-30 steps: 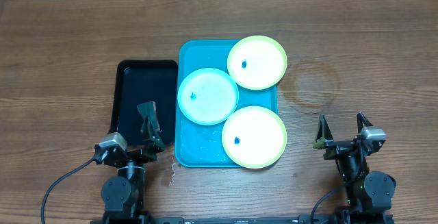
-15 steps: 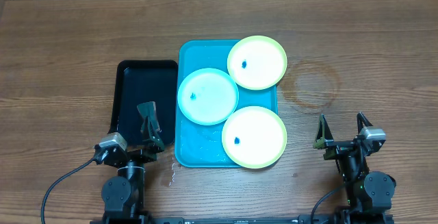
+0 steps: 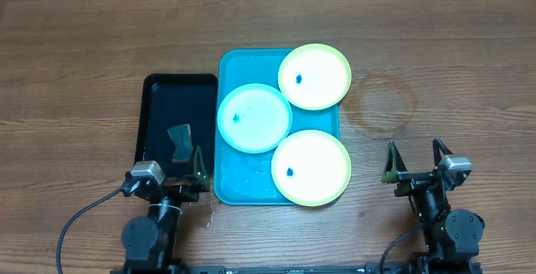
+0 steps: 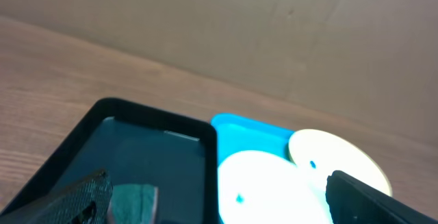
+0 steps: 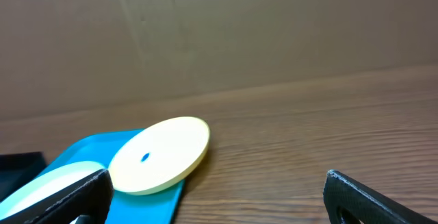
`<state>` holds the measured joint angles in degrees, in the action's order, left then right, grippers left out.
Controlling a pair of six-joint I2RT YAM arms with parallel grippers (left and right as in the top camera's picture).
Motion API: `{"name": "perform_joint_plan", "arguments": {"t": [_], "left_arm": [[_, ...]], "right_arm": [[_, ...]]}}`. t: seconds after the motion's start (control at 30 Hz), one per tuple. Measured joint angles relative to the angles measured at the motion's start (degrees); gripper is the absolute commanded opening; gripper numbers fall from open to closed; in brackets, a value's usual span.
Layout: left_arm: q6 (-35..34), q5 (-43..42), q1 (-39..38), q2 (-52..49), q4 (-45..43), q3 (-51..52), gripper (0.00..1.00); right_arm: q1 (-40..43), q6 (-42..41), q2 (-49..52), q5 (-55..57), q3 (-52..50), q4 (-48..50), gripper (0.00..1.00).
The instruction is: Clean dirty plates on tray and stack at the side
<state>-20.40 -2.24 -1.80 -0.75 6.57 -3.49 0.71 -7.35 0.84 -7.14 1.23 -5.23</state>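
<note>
- Overhead: the left gripper [image 3: 174, 172] sits at the near edge of the table [image 3: 84, 56], its jaws spread wide and holding nothing, over the near end of the black tray [image 3: 172, 98].
- Left wrist view: both fingers frame the scene from the lower corners, far apart, with a grey-green sponge [image 4: 133, 200] lying in the black tray just ahead of the left one.
- The right gripper [image 3: 414, 163] rests at the near right of the table, jaws likewise wide apart and empty, well clear of the tray [image 3: 239, 60].
- The turquoise tray lies at centre table, its long side touching or just beside the black tray.
- Three plates lie on it: the cyan plate [image 3: 255, 117] at its left side, the far plate [image 3: 314, 76] at its far right corner, the near plate [image 3: 311, 167] at its near right corner.
- Far and near plates, both yellow-green, overhang the tray's right rim; the cyan plate overlaps or touches both.
- Each plate carries a small blue speck.
- A faint ring stain [image 3: 381, 102] marks the wood right of the tray.
</note>
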Motion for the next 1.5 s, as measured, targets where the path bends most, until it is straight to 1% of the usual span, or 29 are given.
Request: {"name": "perform_joint_plan", "arguments": {"t": [0.07,0.13,0.17,0.23,0.33,0.47,0.53,0.57,0.67,0.7,0.87,0.97,1.07,1.17,1.2,1.23,1.27,1.3,1.33,1.37,1.4,1.43,1.5], "left_arm": [[0.00,-1.03,0.00,-0.02,4.57,-4.28,1.00],[0.04,-1.68,0.00,-0.04,8.11,-9.94,1.00],[0.33,-1.90,0.00,-0.22,11.82,-13.55,1.00],[1.09,-2.14,0.00,-1.49,16.37,-19.98,1.00],[2.01,-2.32,0.00,-5.70,21.51,-30.23,1.00],[3.76,-2.54,0.00,-15.17,29.92,-43.65,1.00],[4.81,-2.82,0.00,-22.51,36.54,-52.22,1.00],[5.11,-3.19,0.00,-25.88,40.52,-56.33,1.00],[6.23,-4.00,0.00,-34.45,47.39,-66.60,1.00],[6.75,-4.24,0.00,-37.46,50.51,-70.20,1.00],[8.39,-4.94,0.00,-50.73,64.92,-83.41,1.00],[8.66,-5.84,0.00,-57.66,69.42,-87.69,1.00],[8.66,-6.40,0.00,-63.10,71.80,-89.02,1.00],[8.63,-6.82,0.00,-66.99,72.96,-89.05,1.00],[8.63,-7.02,0.00,-68.54,73.64,-89.05,1.00],[8.63,-7.10,0.00,-69.61,74.07,-89.09,1.00],[8.66,-7.21,0.00,-70.27,74.49,-89.11,1.00],[8.63,-7.23,0.00,-71.04,74.88,-89.13,0.86],[8.66,-7.26,0.00,-72.15,75.41,-89.15,0.77],[8.87,-7.30,0.00,-72.94,75.73,-89.15,0.56],[8.68,-7.32,0.00,-73.24,75.97,-89.15,0.04],[8.81,-7.45,0.00,-73.79,76.04,-89.15,0.04],[8.85,-7.48,0.00,-74.99,76.19,-89.15,0.04]], "right_arm": [[0.00,-0.39,0.02,-1.09,0.87,-1.16,1.00],[0.00,-1.27,0.02,-2.84,4.09,-3.69,1.00],[0.00,-1.66,0.02,-3.26,6.12,-5.14,1.00],[0.00,-2.10,0.35,-3.89,9.29,-6.95,1.00],[0.00,-2.62,2.75,-4.61,16.22,-10.91,1.00],[0.00,-2.99,9.70,-5.97,26.93,-16.92,0.99],[0.00,-3.08,15.58,-7.28,34.03,-20.65,1.00],[0.00,-3.23,18.99,-8.09,37.88,-24.24,1.00],[0.00,-3.17,28.79,-10.21,47.36,-29.42,1.00],[0.00,-3.26,31.80,-10.97,50.58,-32.68,1.00],[0.00,-3.19,47.98,-12.94,66.95,-45.79,1.00],[0.00,-3.19,57.81,-15.10,76.22,-50.97,1.00],[0.00,-3.19,64.57,-19.87,80.63,-51.71,1.00],[0.00,-3.34,69.92,-26.75,81.90,-50.69,1.00],[0.00,-3.41,72.08,-29.73,81.90,-50.97,0.98],[0.00,-3.50,73.66,-31.76,81.90,-50.95,0.86],[0.00,-3.58,74.84,-33.09,81.90,-50.93,0.69],[0.00,-3.78,76.08,-34.38,81.90,-51.01,0.47],[0.00,-3.76,78.03,-35.95,81.90,-51.71,0.35],[-0.07,-3.80,79.38,-36.68,81.90,-52.43,0.25],[-0.07,-3.91,79.65,-36.89,81.90,-52.72,0.20],[-0.31,-3.85,80.32,-37.03,81.90,-53.07,0.16],[-1.40,-4.35,81.46,-36.74,81.90,-53.42,0.13]]}}
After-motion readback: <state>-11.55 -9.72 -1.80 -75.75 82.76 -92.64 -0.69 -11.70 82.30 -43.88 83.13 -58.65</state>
